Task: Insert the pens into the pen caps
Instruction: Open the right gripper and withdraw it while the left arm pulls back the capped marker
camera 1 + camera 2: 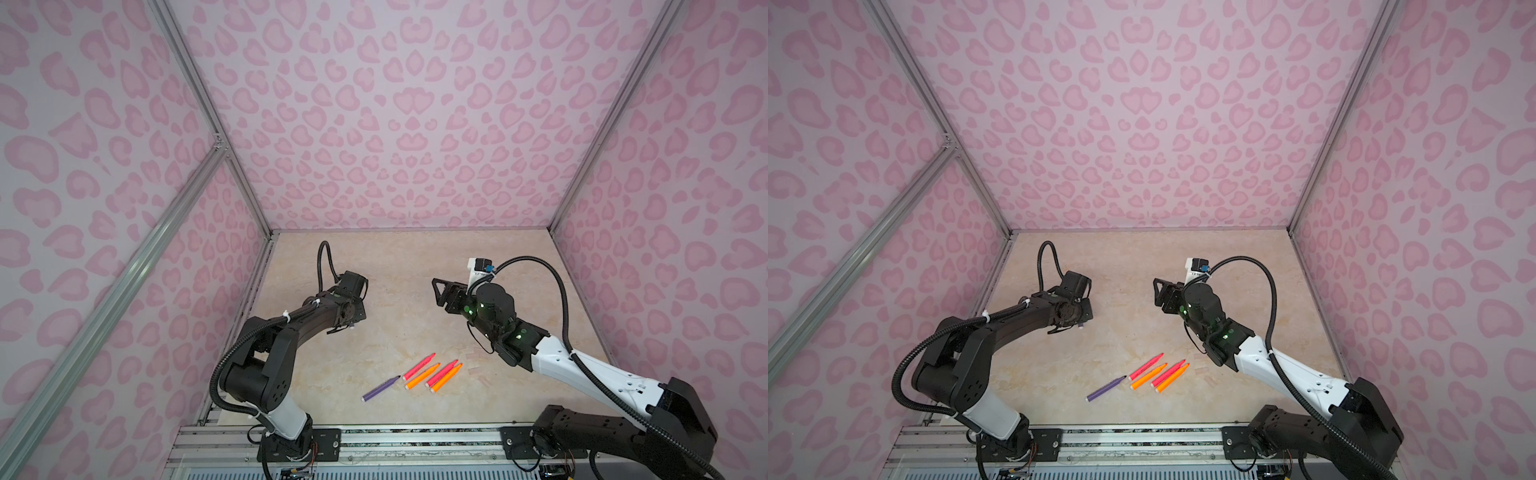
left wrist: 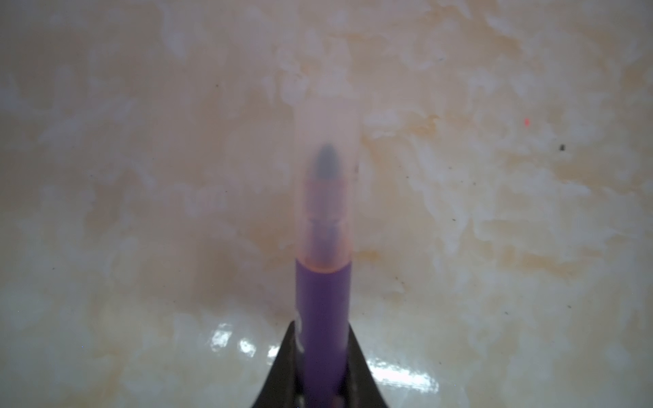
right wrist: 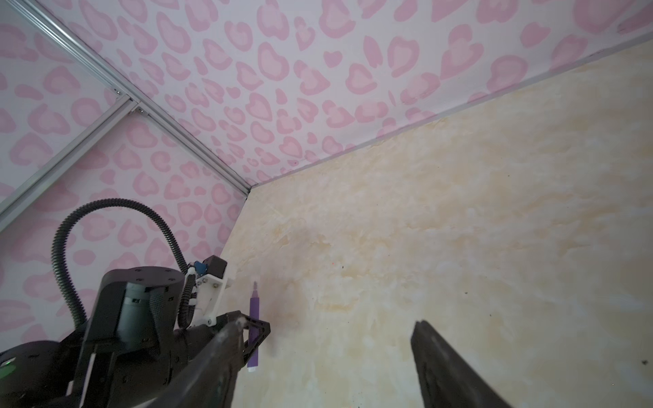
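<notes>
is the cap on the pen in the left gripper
On: the clear cap covers the tip of the purple pen, left wrist view.

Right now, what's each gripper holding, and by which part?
The left gripper holds the purple pen by its barrel, behind the clear cap; right gripper open, empty.

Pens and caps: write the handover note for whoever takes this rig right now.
Left gripper: shut on a slim purple marker pen, held over the beige marbled table. A clear plastic tube cap already covers its tip.
Right gripper: open, empty.
Lying near the table's front: one uncapped purple pen, two pink-red pens and two orange pens. Faint loose clear caps lie beside them, toward the right arm; count unclear.
Done: one pen capped.
Left: set it down, then cap the other five.
</notes>
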Controlling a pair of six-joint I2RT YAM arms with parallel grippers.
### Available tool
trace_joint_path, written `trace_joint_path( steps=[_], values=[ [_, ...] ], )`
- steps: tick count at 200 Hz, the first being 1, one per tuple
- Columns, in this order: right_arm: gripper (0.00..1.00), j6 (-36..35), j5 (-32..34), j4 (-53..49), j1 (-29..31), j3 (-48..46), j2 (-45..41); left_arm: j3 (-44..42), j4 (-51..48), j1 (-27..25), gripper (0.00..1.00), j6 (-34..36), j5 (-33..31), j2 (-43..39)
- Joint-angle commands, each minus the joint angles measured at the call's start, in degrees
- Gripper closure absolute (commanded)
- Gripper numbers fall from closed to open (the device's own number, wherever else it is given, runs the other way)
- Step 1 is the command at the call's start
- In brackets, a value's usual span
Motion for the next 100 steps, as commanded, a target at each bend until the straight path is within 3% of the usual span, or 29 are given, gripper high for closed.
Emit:
trace_joint_path(
  steps=[1, 90, 100],
  values=[
    [0.23, -0.1, 0.9, -0.7, -0.1, 0.4, 1.5, 0.5, -1.2, 1.9, 0.96, -1.3, 1.3, 1.8],
    [0.24, 0.3, -1.2, -0.9, -0.2, 1.6, 3.9, 4.3, -3.7, 2.2, 0.96, 0.6, 2.8, 7.0],
    [0.25, 0.3, -1.6, -1.0, -0.2, 1.9, 3.8, 4.4, -4.1, 2.2, 0.91, 0.8, 2.5, 6.7]
  ],
)
